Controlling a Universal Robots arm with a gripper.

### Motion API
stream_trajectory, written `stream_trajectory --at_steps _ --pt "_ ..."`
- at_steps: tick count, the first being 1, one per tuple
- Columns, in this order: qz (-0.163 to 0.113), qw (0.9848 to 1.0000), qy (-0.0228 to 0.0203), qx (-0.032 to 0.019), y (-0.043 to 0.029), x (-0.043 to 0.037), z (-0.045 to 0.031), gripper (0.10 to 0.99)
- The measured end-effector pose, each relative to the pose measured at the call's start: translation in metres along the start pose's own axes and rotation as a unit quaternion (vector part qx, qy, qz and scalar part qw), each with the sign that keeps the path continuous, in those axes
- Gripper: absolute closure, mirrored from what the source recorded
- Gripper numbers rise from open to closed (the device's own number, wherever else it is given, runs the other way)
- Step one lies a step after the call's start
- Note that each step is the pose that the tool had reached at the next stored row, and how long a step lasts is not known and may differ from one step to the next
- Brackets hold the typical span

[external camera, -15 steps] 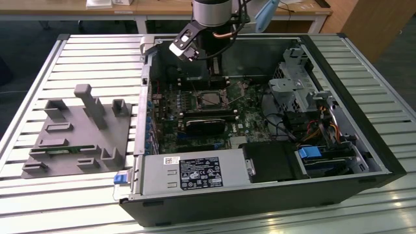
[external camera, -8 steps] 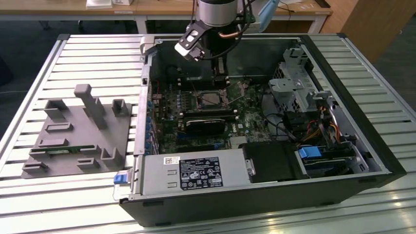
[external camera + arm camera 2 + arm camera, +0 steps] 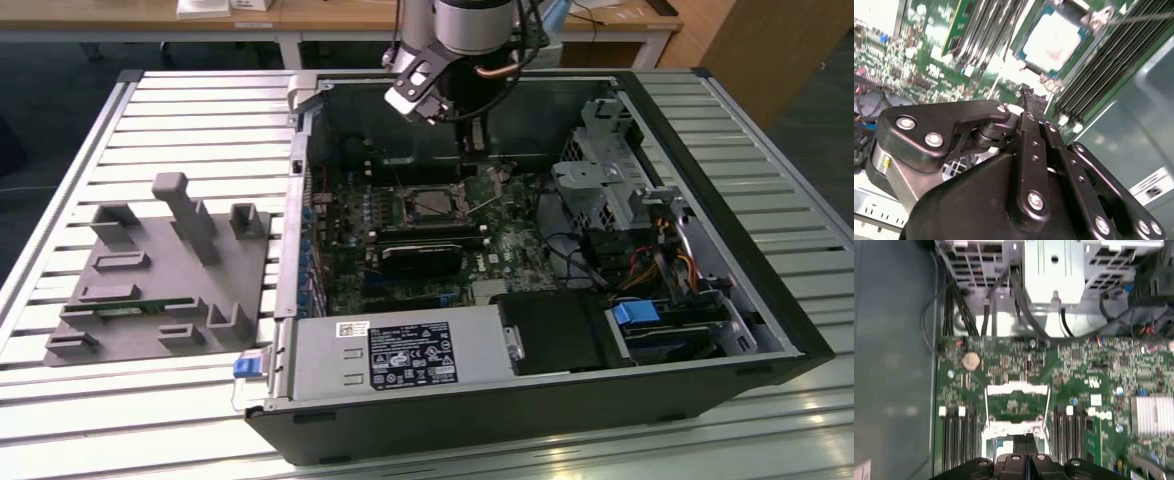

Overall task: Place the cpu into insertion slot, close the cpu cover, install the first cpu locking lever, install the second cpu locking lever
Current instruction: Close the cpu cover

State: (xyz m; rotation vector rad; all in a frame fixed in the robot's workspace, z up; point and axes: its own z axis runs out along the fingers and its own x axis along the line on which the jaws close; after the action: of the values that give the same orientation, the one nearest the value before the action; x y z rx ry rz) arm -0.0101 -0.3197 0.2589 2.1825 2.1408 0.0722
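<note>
One step in hand, by my reading: closing cpu cover (image 3: 1016, 388), which looks swung back beyond the chip in first wrist view. cpu (image 3: 1054, 42) lies silver face up in insertion slot (image 3: 396, 205). Fingers of tool (image 3: 1027, 95) pressed together, gripping nothing, tip near cpu; contact not discernible. Best to push on cover's frame metal only, clear of chip face and locking lever (image 3: 1139, 19) wire.

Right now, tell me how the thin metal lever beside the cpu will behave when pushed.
The lever is a thin bare rod: probably springy and likely slippery. It seems anchored at one end beside the cpu, so it should swing, not slide.
</note>
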Motion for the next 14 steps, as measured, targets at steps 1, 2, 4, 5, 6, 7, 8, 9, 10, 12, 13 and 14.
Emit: stream_trajectory --at_steps 1,2,4,5,6,7,8,9,10,12,13,14 --pt "0.000 1.0000 0.0000 0.0000 0.0036 0.0001 0.0003 0.984" --pt "0.000 1.0000 0.0000 0.0000 0.0071 0.0001 0.0007 0.984" --pt "0.000 1.0000 0.0000 0.0000 0.0143 0.0003 0.0013 0.984" --pt "0.000 1.0000 0.0000 0.0001 0.0177 0.0004 0.0016 0.984" --pt "0.000 1.0000 -0.0001 0.0001 0.0212 0.0004 0.0019 0.984" --pt "0.000 1.0000 -0.0002 0.0002 0.0243 0.0005 0.0021 0.984" --pt "0.000 1.0000 -0.0001 0.0002 0.0273 0.0005 0.0024 0.984" --pt "0.000 1.0000 -0.0001 0.0002 0.0302 0.0006 0.0027 0.984" --pt "0.000 1.0000 0.0000 0.0002 0.0333 0.0007 0.0031 0.984" --pt "0.000 1.0000 0.0000 0.0002 0.0395 0.0009 0.0037 0.984" --pt "0.000 1.0000 0.0000 0.0002 0.0423 0.0009 0.0039 0.984" --pt "0.000 1.0000 0.0000 0.0003 0.0450 0.0009 0.0042 0.984"
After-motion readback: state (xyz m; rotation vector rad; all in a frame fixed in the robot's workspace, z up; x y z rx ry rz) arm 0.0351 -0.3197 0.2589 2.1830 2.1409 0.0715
